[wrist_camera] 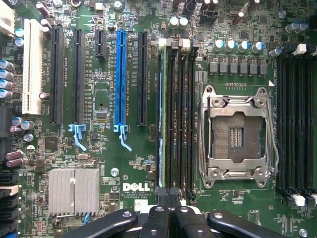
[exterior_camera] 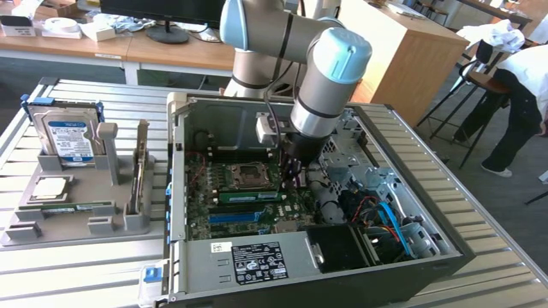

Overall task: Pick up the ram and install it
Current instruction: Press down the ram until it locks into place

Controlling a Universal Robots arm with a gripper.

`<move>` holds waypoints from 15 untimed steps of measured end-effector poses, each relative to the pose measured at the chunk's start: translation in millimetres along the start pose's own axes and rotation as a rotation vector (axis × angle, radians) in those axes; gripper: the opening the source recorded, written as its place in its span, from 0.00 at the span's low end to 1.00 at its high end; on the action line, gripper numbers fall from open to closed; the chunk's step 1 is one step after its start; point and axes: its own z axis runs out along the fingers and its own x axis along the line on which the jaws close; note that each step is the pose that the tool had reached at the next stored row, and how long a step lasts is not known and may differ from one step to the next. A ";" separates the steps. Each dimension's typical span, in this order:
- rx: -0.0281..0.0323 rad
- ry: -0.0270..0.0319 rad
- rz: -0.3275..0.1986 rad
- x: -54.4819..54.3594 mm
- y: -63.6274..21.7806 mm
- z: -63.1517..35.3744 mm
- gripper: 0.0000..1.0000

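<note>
End effector (wrist_camera: 171,218) pressed together, empty, hovering over mobo DIMM slots. RAM stick (exterior_camera: 250,196) looks seated in slot beside CPU socket (wrist_camera: 237,136). Judgement: light, stiff, fragile PCB; grip by long edges near mid, avoid chips and contacts.

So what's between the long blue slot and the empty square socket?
In the wrist view, a black slot, then a row of narrow black slots, with the ram standing in the one nearest the blue slot.
</note>
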 end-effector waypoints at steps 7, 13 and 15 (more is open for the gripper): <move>0.0000 0.0002 0.000 0.1 0.0 0.4 0.10; -0.0001 0.0003 0.000 0.1 0.0 1.2 0.10; -0.0001 0.0002 0.000 0.1 0.0 1.2 0.10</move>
